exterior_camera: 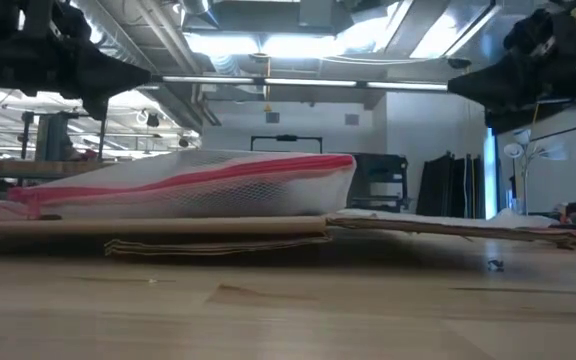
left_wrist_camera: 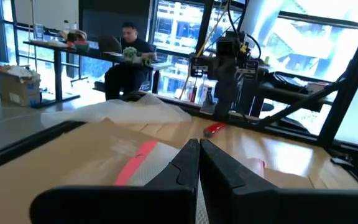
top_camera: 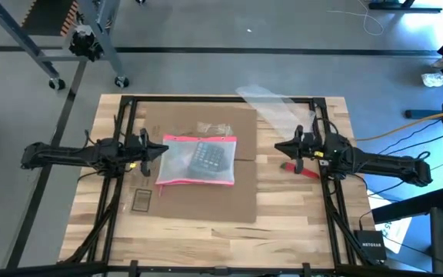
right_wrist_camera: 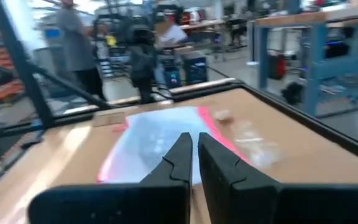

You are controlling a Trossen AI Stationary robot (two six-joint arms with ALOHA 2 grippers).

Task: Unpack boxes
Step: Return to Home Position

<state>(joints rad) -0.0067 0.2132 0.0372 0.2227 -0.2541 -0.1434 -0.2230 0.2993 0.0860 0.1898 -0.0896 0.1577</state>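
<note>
The brown cardboard box (top_camera: 206, 198) lies flattened on the wooden table, flat side down; it also shows in the low view (exterior_camera: 218, 228). On it rests a clear mesh pouch (top_camera: 198, 161) with a pink zip edge and a dark thing inside. My left gripper (top_camera: 164, 148) hangs shut and level above the pouch's left edge, touching nothing. My right gripper (top_camera: 278, 146) is shut and level to the box's right, well above the table. The wrist views show each pair of fingers closed, left (left_wrist_camera: 197, 144) and right (right_wrist_camera: 193, 138).
A clear plastic bag (top_camera: 266, 98) lies at the table's far right corner. A small red thing (top_camera: 306, 172) sits on the table under my right arm. A small clear wrapper (top_camera: 214, 128) lies on the box beyond the pouch. People show in the room beyond.
</note>
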